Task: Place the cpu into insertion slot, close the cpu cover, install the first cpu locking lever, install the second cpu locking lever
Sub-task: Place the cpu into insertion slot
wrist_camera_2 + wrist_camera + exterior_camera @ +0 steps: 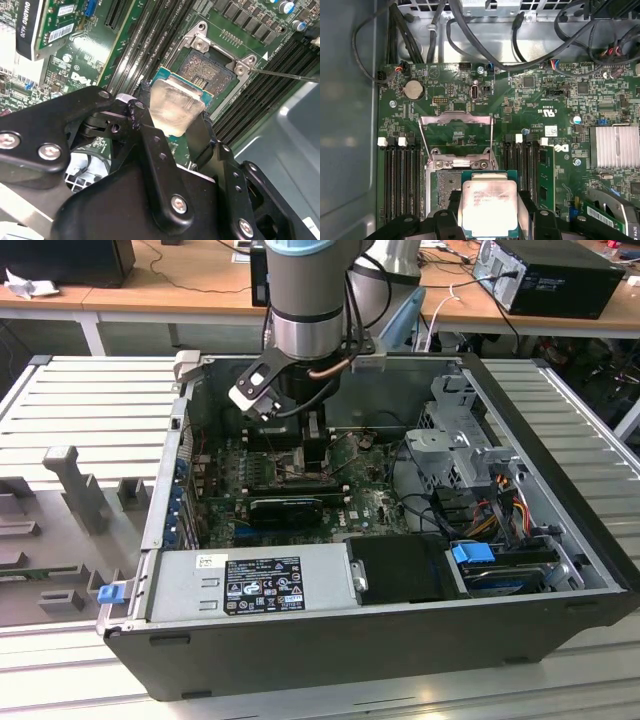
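One black pincer [172,117] clamped on one silver-topped square cpu [489,205], beside one open metal-rimmed black insertion slot [207,70].

In the first wrist view, the cpu [489,210] covers most of the insertion slot [439,187], and the claw [490,197] masks parts of the cpu's side edges. In the exterior view, the arm [305,300] blocks the motherboard [370,505] at 11 o'clock from the centre of the case [400,640].

Both wrist views are riding close behind the pincer [490,202], looking past it at the chip [489,212] and board [545,100]. The exterior view is looking down from farther off into the computer case [400,650].
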`<action>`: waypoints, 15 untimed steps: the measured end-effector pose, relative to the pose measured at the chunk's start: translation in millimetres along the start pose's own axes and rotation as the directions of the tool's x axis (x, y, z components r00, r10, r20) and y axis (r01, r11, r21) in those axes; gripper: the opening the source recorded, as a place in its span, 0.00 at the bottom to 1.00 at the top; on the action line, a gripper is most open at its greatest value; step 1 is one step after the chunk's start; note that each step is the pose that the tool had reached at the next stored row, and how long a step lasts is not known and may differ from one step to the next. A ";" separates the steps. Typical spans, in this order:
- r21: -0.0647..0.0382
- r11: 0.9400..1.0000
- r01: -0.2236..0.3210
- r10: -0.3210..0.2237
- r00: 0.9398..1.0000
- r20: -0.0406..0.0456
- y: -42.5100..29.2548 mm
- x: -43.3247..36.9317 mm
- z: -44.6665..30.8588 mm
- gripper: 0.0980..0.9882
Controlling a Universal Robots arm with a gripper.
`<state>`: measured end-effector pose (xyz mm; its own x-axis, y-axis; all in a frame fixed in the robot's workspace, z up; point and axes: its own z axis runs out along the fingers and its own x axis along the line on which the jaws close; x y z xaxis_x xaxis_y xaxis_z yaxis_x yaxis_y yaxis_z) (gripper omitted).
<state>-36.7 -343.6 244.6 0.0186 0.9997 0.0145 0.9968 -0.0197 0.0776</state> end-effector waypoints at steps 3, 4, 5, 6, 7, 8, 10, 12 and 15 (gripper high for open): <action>0.000 1.000 0.000 0.000 1.000 0.000 -1.4 0.6 2.7 0.48; 0.000 1.000 0.000 0.000 1.000 0.000 -1.9 1.1 4.5 0.48; 0.000 1.000 0.000 0.000 1.000 0.000 -2.1 1.5 5.6 0.48; 0.000 1.000 0.001 -0.001 1.000 0.000 -2.3 1.8 6.6 0.48; 0.000 1.000 0.001 -0.001 1.000 0.000 -2.5 2.2 8.1 0.48; 0.000 1.000 0.001 -0.001 1.000 0.000 -2.9 2.6 9.7 0.48; 0.000 1.000 0.001 -0.001 1.000 0.000 -4.5 3.6 13.2 0.48; 0.000 1.000 0.002 -0.002 1.000 0.000 -5.4 5.3 17.1 0.48; 0.000 1.000 0.002 -0.002 1.000 0.000 -5.8 11.1 19.5 0.48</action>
<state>-40.8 -332.1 224.8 0.0165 0.9998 0.0146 0.9968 -0.0176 0.0777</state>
